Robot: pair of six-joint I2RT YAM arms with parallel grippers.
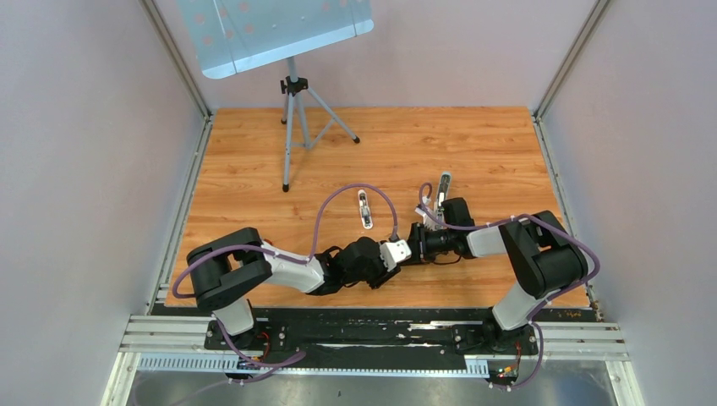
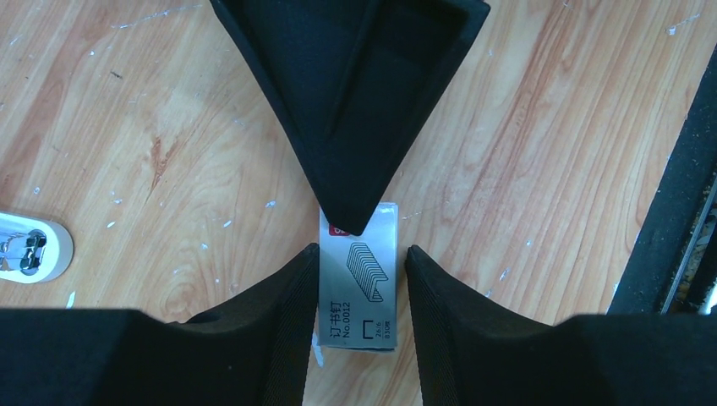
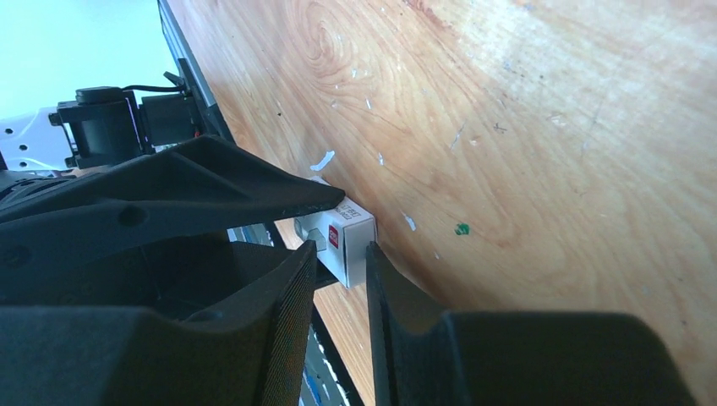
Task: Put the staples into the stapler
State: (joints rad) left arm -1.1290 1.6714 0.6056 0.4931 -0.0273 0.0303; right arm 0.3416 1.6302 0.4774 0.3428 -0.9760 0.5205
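Two grippers met at a small white box [image 2: 359, 296] near the front of the table [image 1: 473, 144]. Furthest left, the stapler [image 1: 365, 209] lay flat on the wood, apart from both grippers and just beyond the left one; its rounded end showed at the edge of the left wrist view. The left gripper [image 2: 362, 252] had narrowed onto the box, a finger along each long side. The right gripper [image 3: 342, 254] was nearly closed, with the box's end at its tips. Whether it pinched the box I could not tell.
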